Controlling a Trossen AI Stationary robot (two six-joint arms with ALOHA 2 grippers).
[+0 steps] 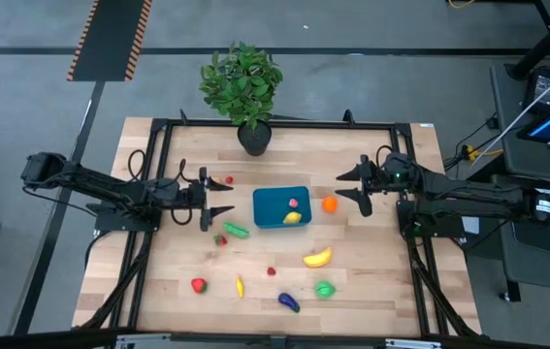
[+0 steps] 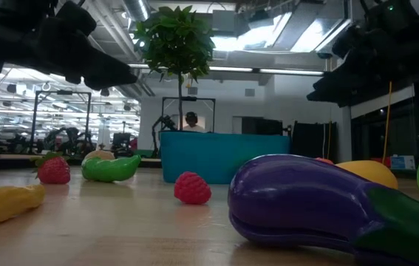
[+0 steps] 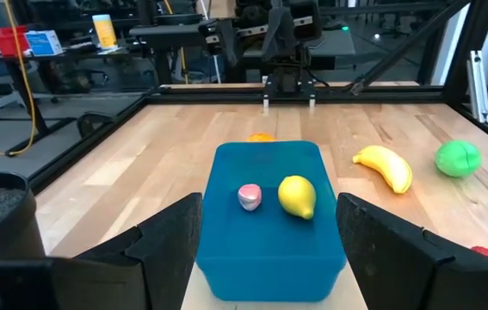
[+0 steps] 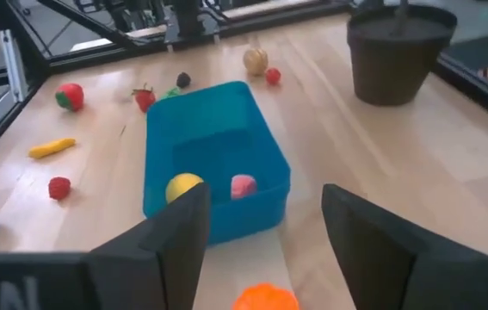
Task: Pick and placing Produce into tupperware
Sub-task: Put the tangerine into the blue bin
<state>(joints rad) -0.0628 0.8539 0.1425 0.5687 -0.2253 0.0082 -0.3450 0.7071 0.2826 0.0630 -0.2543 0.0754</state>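
Observation:
The teal tupperware [image 1: 275, 199] sits mid-table and holds a yellow lemon [image 3: 296, 195] and a small pink piece [image 3: 250, 196]. My left gripper [image 1: 226, 196] is open, just left of the tupperware and pointing at it; in its wrist view the left gripper [image 3: 269, 258] frames the tupperware's near wall [image 3: 269, 250]. My right gripper [image 1: 344, 186] is open to the right of the tupperware, with an orange fruit [image 4: 263, 298] on the table below its fingers. Loose produce lies toward the near edge: a banana [image 1: 317, 258], an eggplant [image 1: 288, 302], a green chili [image 1: 236, 230] and a raspberry [image 1: 271, 271].
A potted plant [image 1: 245, 87] stands at the far edge behind the tupperware, its dark pot [image 4: 398, 47] a little nearer the left arm than the right. More toys lie near the left gripper: a strawberry [image 1: 221, 238] and a small red piece [image 1: 228, 179]. A black frame rail [image 1: 284, 124] borders the table.

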